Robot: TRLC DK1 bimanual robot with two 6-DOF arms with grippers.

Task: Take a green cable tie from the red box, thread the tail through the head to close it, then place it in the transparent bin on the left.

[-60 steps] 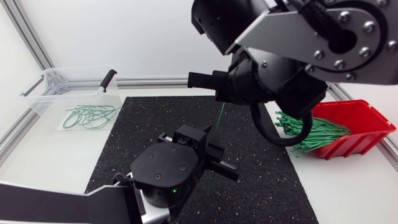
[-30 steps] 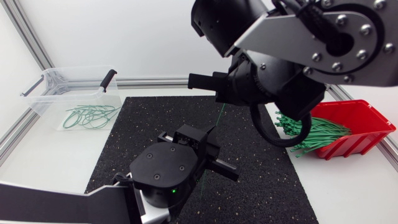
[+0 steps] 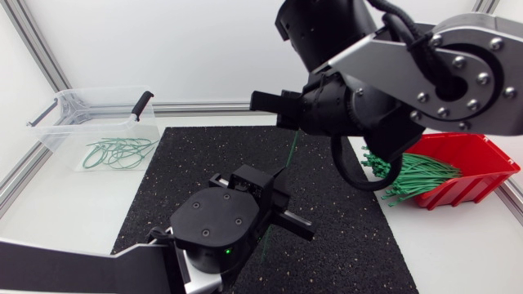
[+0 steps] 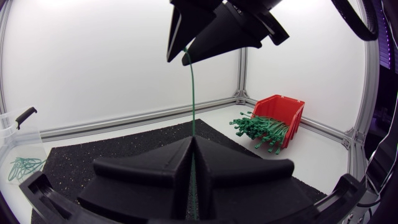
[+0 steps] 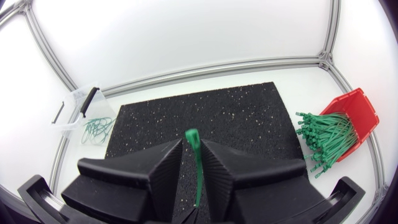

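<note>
White worktop [image 3: 49, 212] with black mat [image 3: 351, 220], red box [image 3: 478, 155] of loose ties at its right, transparent bin [image 3: 57, 122] holding closed loops at its left, right gripper [image 4: 186, 55] open around the top of an upright green cable tie [image 4: 192, 93], left gripper [image 4: 194, 140] clamped partway along it.

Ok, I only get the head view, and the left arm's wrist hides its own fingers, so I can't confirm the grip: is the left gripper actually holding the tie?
Observer: Yes. The left wrist view shows the left gripper shut on the green cable tie, which lies in the seam between its fingers.
Operator: And the upper end?
Observer: The right gripper is open around it, straight ahead of the left gripper.
</note>
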